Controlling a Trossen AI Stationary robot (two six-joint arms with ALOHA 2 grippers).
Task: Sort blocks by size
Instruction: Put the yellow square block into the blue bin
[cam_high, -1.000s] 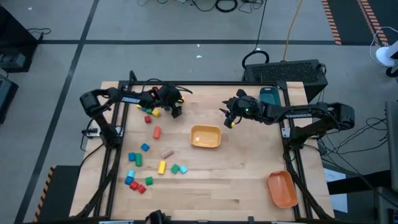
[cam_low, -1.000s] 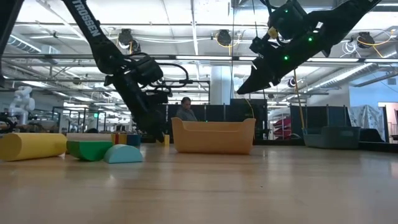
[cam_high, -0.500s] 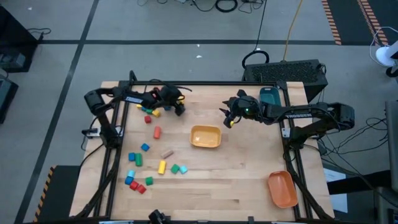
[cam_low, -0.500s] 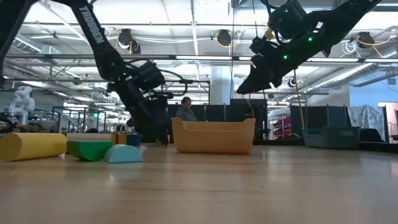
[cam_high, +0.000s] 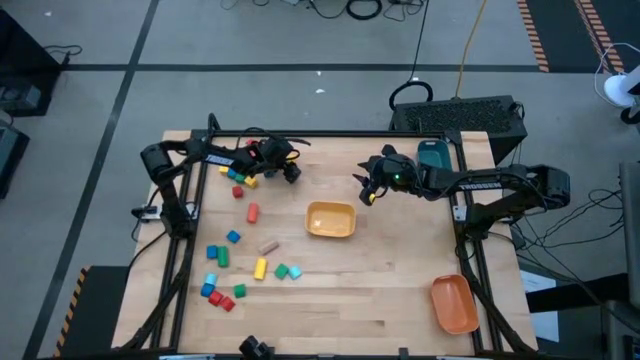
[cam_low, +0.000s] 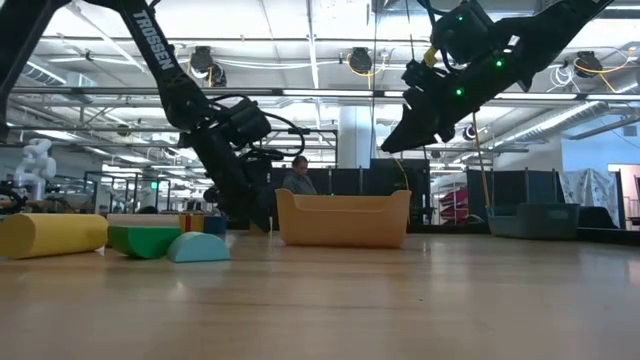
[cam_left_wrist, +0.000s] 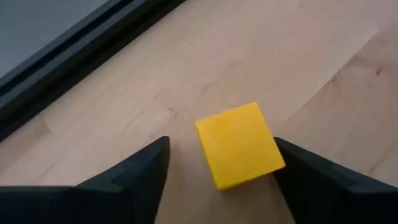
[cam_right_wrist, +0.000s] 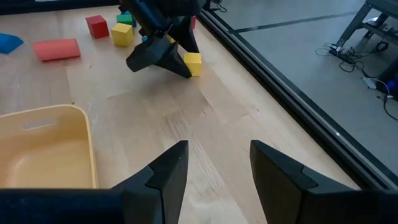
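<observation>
High view: blocks (cam_high: 232, 262) all loose on bench (cam_high: 380, 290); bins hold none seen. Left claw (cam_left_wrist: 219, 163) wide, straddling yellow cube (cam_left_wrist: 239, 145). Right claw (cam_right_wrist: 213, 163) part-open, empty. Sorting barely begun.

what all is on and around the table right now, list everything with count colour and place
yellow cube: one, on the table between the left gripper's open fingers
other blocks: roughly twenty, red, blue, yellow, green, cyan and tan, scattered over the table's left half
yellow bin: one, table centre
orange bin: one, near right corner
teal bin: one, far right edge
table: one, light wood
person: one, in the room behind the yellow bin
left gripper: open, low over the far left of the table, straddling the yellow cube
right gripper: open, empty, raised above the table beyond the yellow bin
</observation>
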